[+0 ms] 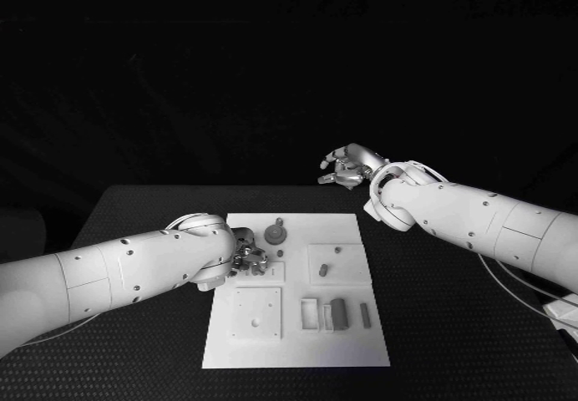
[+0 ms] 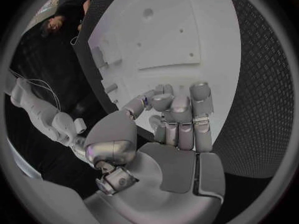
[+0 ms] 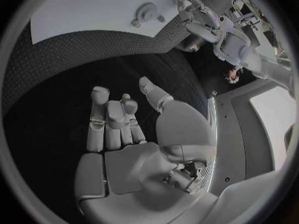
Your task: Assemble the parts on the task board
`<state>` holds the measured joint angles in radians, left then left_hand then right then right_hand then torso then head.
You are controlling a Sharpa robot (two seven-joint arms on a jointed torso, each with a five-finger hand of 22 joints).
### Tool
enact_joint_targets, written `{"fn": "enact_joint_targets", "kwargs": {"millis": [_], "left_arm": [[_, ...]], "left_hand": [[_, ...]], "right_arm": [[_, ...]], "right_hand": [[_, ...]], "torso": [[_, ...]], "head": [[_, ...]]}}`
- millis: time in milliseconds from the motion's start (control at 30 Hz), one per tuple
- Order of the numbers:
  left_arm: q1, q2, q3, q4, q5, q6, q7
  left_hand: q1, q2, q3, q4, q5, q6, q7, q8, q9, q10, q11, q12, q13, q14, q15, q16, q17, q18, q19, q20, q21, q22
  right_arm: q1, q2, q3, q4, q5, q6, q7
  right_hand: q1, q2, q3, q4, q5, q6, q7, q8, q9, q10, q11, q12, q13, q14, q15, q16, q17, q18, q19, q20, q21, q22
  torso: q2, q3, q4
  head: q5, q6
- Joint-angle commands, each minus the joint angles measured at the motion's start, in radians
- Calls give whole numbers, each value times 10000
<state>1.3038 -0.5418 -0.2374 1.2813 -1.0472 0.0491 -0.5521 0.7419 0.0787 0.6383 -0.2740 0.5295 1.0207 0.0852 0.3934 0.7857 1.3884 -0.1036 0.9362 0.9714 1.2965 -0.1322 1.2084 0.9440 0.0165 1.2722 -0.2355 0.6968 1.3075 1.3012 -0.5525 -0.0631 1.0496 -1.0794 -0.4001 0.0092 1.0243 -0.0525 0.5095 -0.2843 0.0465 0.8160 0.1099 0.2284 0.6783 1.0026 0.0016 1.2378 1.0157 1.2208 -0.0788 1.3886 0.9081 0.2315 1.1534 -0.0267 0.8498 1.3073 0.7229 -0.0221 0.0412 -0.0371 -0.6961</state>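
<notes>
On the black desk (image 1: 144, 209) the white board (image 1: 241, 351) is lying in the middle, with grey parts (image 1: 338, 312) resting on its near half. The left hand (image 1: 250, 256) is being held over the board's left edge, fingers (image 2: 181, 109) curled in, apparently on something. Beyond the board's far right corner, the right hand (image 1: 351, 167) is being held raised, fingers (image 3: 102, 119) bent, nothing held.

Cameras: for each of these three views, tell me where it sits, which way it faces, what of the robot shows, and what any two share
Head view: on the robot's head, looking down at the table and board; both arms, left hand, right hand.
Left wrist view: behind the left hand, facing the board.
Right wrist view: behind the right hand, facing the table and board; the left hand too.
Shared: all three show the board.
</notes>
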Motion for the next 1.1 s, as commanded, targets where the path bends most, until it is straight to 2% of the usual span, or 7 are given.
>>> {"fn": "enact_joint_targets", "kwargs": {"millis": [33,333,467,700,867,1033,1100], "left_arm": [[-49,51,-18,54,-454,280,10],[-75,126,-18,79,-747,317,-74],[-137,184,-17,44,-798,328,-80],[-208,240,-16,7,-798,310,-59],[-208,253,-16,0,-798,318,-54],[-209,258,-16,-10,-797,368,-51],[-210,256,-16,-8,-797,336,-40]], "left_hand": [[31,51,72,15,41,1900,-979,39,28,-120,-190,3,-14,-290,-345,37,-15,232,237,-174,37,202],[10,60,68,22,76,1960,-993,78,59,-78,-199,0,-49,-279,-323,73,-78,224,244,-159,43,200],[-8,87,68,30,108,1976,-998,90,72,-51,-203,1,-67,-267,-309,97,-112,219,254,-150,50,201],[-89,121,44,89,-17,1995,-1008,106,95,-11,-212,-4,-108,-254,-287,145,-193,216,270,-135,59,198],[-189,99,-6,154,-84,2007,-1008,119,112,2,-210,-4,-131,-260,-279,179,-252,214,272,-123,59,197],[-366,-4,-128,328,-519,1961,-1000,110,131,-20,-194,-8,-176,-322,-279,245,-385,234,239,-118,32,190],[-446,-152,-204,445,-990,1942,-996,104,138,-34,-190,-8,-194,-353,-283,276,-443,247,221,-120,16,186]], "right_arm": [[4,-11,7,12,4,101,66],[4,-3,7,18,3,121,70],[4,6,7,12,3,126,74],[3,15,7,4,2,148,73],[3,26,7,8,0,168,76],[3,25,7,4,-3,179,77],[3,25,7,4,-6,186,77]], "right_hand": [[41,36,-13,-71,9,437,359,-60,-17,-452,312,8,-14,-74,18,-38,-8,303,-48,4,-39,71],[65,41,-16,-72,9,440,358,-63,-17,-453,312,11,-15,-76,18,-37,-8,303,-51,4,-39,76],[73,43,-17,-73,9,441,358,-64,-17,-453,312,12,-15,-76,18,-37,-7,303,-53,4,-40,77],[99,50,-20,-75,10,443,358,-67,-18,-454,311,16,-15,-77,17,-36,-7,303,-55,4,-40,82],[109,52,-22,-75,10,444,358,-69,-18,-455,311,17,-16,-78,17,-36,-6,303,-56,4,-41,83],[116,51,-25,-75,9,444,358,-71,-18,-455,311,17,-16,-79,17,-36,-6,303,-58,4,-41,85],[118,51,-26,-75,9,444,358,-71,-19,-455,311,18,-16,-79,17,-36,-6,303,-58,4,-41,85]], "torso": [[3,-5,0],[7,-7,11],[4,-3,2],[6,-19,-2],[0,-10,5],[8,-16,14],[5,-14,13]], "head": [[-1,31],[-2,5],[8,-10],[-19,-22],[-29,-9],[-46,-24],[-44,-33]]}}
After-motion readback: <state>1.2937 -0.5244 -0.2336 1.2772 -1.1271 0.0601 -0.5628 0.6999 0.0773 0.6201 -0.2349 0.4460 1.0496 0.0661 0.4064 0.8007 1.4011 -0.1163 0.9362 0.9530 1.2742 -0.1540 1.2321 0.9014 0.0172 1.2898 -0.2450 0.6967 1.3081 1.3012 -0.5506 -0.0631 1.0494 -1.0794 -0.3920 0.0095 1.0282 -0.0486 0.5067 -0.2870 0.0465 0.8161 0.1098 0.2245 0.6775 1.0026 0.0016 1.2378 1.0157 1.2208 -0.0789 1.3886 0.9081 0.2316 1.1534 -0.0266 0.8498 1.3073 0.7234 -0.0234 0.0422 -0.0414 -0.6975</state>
